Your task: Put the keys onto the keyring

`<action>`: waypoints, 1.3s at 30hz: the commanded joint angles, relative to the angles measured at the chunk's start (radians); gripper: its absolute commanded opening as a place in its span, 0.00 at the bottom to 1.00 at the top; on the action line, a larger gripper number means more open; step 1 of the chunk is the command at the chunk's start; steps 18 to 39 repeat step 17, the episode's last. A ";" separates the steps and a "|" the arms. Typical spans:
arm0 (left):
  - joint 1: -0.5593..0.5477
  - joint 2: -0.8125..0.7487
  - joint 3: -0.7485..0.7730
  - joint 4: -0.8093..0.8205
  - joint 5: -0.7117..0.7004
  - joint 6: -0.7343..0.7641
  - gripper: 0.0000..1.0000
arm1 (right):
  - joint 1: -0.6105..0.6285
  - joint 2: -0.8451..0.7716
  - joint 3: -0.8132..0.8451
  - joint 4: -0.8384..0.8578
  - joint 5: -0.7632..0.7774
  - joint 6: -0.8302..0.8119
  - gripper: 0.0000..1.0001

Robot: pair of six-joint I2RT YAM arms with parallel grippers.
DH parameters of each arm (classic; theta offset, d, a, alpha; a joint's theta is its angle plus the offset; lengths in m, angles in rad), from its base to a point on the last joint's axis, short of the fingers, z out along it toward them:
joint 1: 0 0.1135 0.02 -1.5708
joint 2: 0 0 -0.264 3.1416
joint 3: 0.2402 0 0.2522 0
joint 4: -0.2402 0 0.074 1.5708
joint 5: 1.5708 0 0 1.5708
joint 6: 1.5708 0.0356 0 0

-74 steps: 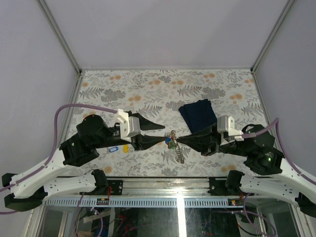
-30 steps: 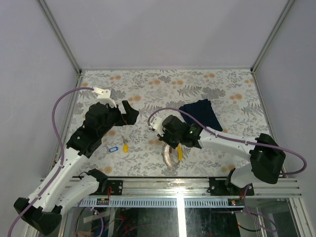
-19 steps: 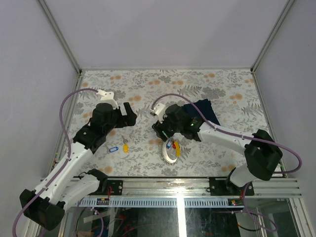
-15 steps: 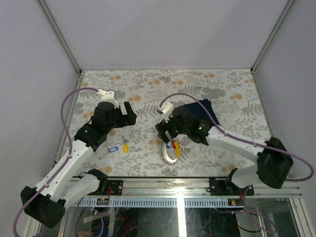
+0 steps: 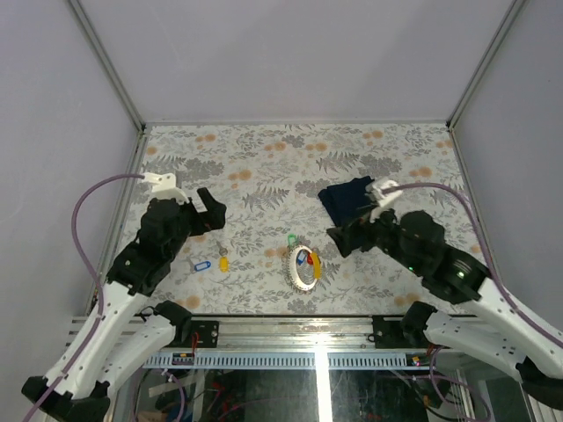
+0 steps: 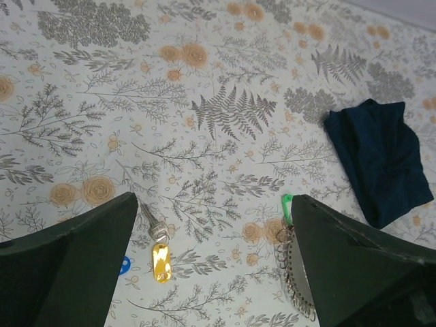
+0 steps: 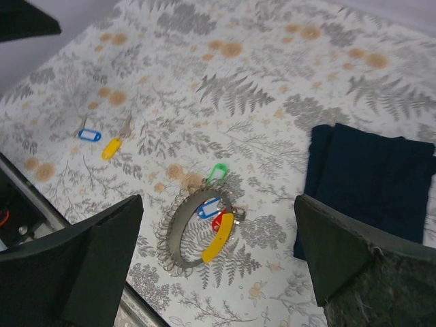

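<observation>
Floral table lies under both arms. My left gripper and right gripper gape fully, holding nothing. The keyring rests at six o'clock, with a yellow-tagged key and a blue-tagged key loose at its nine. I'd grab one next. The right wrist view shows the whole ring, the left only its edge.

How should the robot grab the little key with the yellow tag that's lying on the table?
Probably by the yellow tag, pinched across its narrow width from straight above. The key lies flat on the table, and its plastic tag looks chunkier than the thin metal blade. The open left gripper is nearest. Mind the blue tag close beside it.
</observation>
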 commanded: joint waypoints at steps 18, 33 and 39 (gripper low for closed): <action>0.008 -0.267 -0.104 -0.013 -0.071 0.038 1.00 | -0.001 -0.428 -0.085 -0.193 0.327 0.029 0.99; 0.008 -0.267 -0.104 -0.013 -0.071 0.038 1.00 | -0.001 -0.428 -0.085 -0.193 0.327 0.029 0.99; 0.008 -0.267 -0.104 -0.013 -0.071 0.038 1.00 | -0.001 -0.428 -0.085 -0.193 0.327 0.029 0.99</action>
